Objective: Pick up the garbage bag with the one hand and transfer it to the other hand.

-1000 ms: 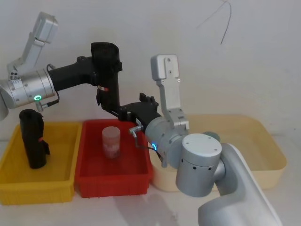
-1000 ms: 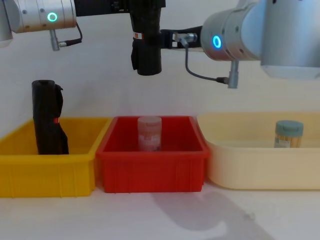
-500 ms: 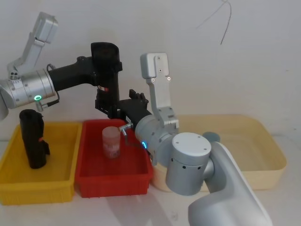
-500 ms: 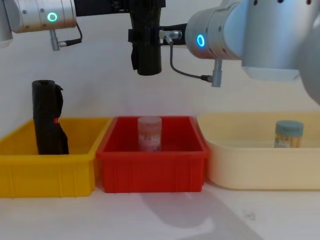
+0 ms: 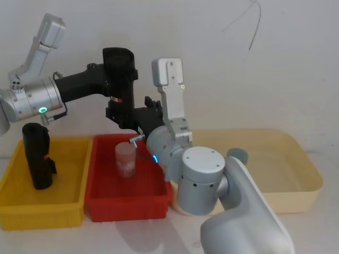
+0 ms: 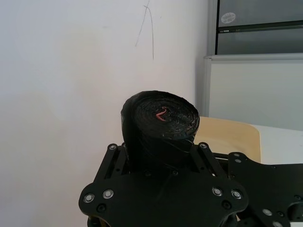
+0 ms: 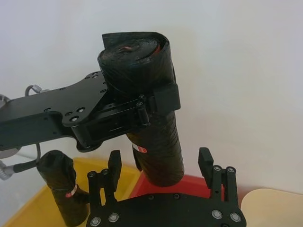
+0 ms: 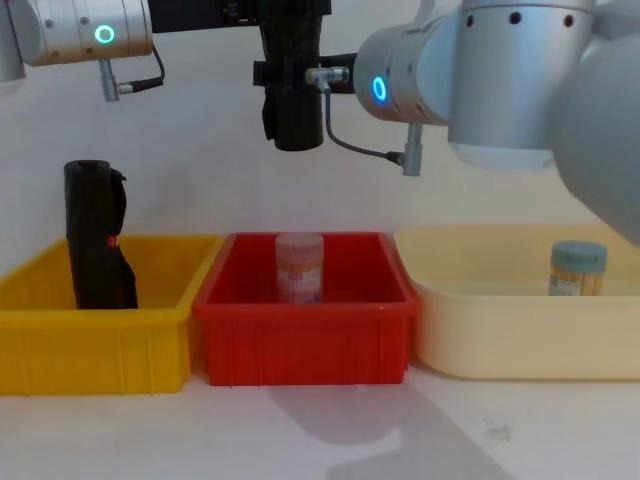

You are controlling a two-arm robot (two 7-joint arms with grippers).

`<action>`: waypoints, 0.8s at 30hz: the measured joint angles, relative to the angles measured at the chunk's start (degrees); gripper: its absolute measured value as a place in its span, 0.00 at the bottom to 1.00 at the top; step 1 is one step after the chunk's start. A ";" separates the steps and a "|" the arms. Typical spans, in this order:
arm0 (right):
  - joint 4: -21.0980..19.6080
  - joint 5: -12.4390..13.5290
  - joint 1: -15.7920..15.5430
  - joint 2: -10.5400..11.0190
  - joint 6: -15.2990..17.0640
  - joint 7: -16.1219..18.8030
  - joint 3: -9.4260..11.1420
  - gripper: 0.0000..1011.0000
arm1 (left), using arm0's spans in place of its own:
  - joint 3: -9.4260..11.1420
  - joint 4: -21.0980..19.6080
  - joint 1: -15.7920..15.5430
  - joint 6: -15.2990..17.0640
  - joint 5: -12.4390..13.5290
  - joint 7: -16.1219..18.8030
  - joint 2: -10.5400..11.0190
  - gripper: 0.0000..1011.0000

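The garbage bag (image 5: 119, 69), a straight black roll with a small red-and-white label, hangs upright in the air above the red bin. My left gripper (image 5: 117, 83), on the green-ringed arm, is shut on the roll's upper half, and it shows again in the right wrist view as the left gripper (image 7: 142, 109). My right gripper (image 7: 159, 163), on the blue-ringed arm, is open. Its fingers (image 7: 114, 164) stand on either side of the roll's lower end (image 7: 158, 156) without touching it. From the chest, the bag (image 8: 295, 100) hangs with the right gripper (image 8: 290, 74) level with its middle.
A second black roll (image 5: 37, 156) with a loose flap stands in the yellow bin (image 5: 13, 209). The red bin (image 5: 103, 203) holds a translucent jar (image 5: 125, 160). A cream tub (image 5: 304, 174) on the right holds a teal-lidded jar (image 8: 578, 267). A white wall is close behind.
My right arm has swung left toward the hanging roll, bringing its open fingers around the lower end. The left arm and the roll have stayed still.
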 joint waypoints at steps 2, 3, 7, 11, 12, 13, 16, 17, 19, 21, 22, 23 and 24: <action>1.19 -0.42 0.50 -0.29 -0.63 -0.44 0.00 0.99 | 0.00 0.00 0.00 0.00 0.00 0.00 0.00 0.42; 1.19 -0.42 0.50 -0.29 -0.63 -0.44 0.00 0.99 | 0.00 0.00 0.00 0.00 0.00 0.00 0.00 0.42; 3.02 -1.10 1.33 -0.70 -1.55 -1.02 -0.03 0.99 | 0.00 0.00 0.00 0.00 0.00 0.00 0.00 0.42; 4.60 -1.60 2.12 -1.06 -2.26 -1.42 -0.07 0.99 | 0.00 0.00 0.00 0.00 0.00 0.00 0.00 0.42; 4.98 -1.67 2.30 -1.14 -2.37 -1.47 -0.09 0.99 | 0.00 0.00 0.00 0.00 0.00 0.00 0.01 0.42; 5.54 -1.86 2.54 -1.28 -2.60 -1.56 -0.11 0.99 | 0.00 0.00 0.00 0.00 0.00 0.00 0.00 0.42; 6.55 -2.14 3.07 -1.61 -2.94 -1.78 -0.14 0.99 | 0.00 0.00 0.00 0.00 0.00 0.00 0.00 0.42; 6.68 -2.19 3.14 -1.67 -3.03 -1.83 -0.14 0.99 | 0.00 0.00 0.00 0.00 0.00 0.00 0.00 0.42; 7.47 -2.38 3.54 -1.95 -3.27 -2.04 -0.12 0.99 | 0.00 0.00 0.00 0.00 0.00 0.00 0.00 0.42; 8.03 -2.50 3.83 -2.18 -3.47 -2.30 -0.08 0.99 | 0.00 0.00 0.00 0.00 0.00 0.00 0.01 0.42; 8.51 -2.60 4.08 -2.41 -3.69 -2.61 0.04 0.99 | 0.00 0.00 0.00 0.00 0.00 0.00 0.00 0.42; 9.00 -2.70 4.32 -2.61 -3.88 -2.90 0.17 0.99 | 0.00 0.00 0.00 0.00 0.00 0.00 0.00 0.42; 9.00 -2.70 4.32 -2.61 -3.88 -2.90 0.17 0.99 | 0.00 0.00 0.00 0.00 0.00 0.00 0.00 0.42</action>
